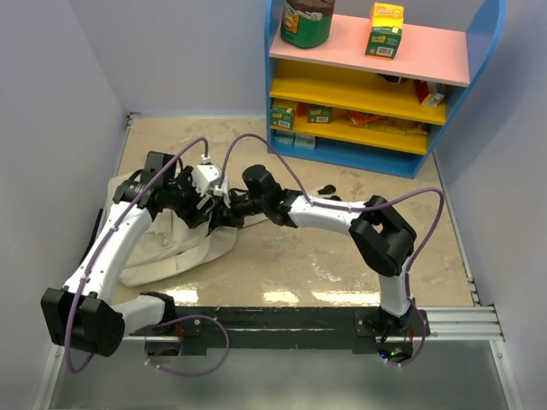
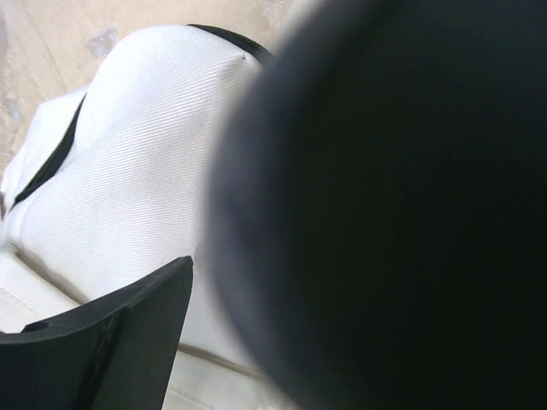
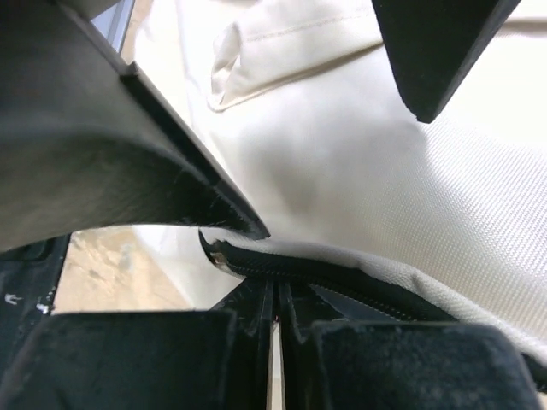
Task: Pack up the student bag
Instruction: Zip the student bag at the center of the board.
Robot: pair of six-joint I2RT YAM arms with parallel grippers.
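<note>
1. Student bag. The student bag [image 1: 175, 252] lies slumped on the left part of the desk [image 1: 342, 256], close to the left wall and in front of the left arm's base. Its beige canvas is crumpled and flattened. In the left wrist view the canvas [image 2: 137, 154] bulges upward, with a black edge running along its top. A black zipper rim [image 3: 342, 278] borders the canvas in the right wrist view.

2. Right fingers. The right arm reaches across the desk to the bag's upper right edge. The right fingers [image 1: 229, 213] are pressed together [image 3: 256, 316] on the black zipper rim, which runs straight into them.

3. Left fingers. The left arm arches over the bag from the left. The left fingers [image 1: 198, 207] are above the bag's upper edge, just beside the right fingers. They stand apart. One black finger [image 2: 111, 342] shows at the lower left of the left wrist view, with bare canvas beside it. A dark blurred mass [image 2: 393, 205] fills the right of that view and cannot be identified.

4. Surroundings. A shelf unit [image 1: 453, 60] with blue sides and pink and yellow boards stands at the far right of the desk, well apart from the bag. Its top board carries a dark jar [image 1: 308, 21] and a yellow and green carton [image 1: 385, 30]. The lower boards hold small packages.
</note>
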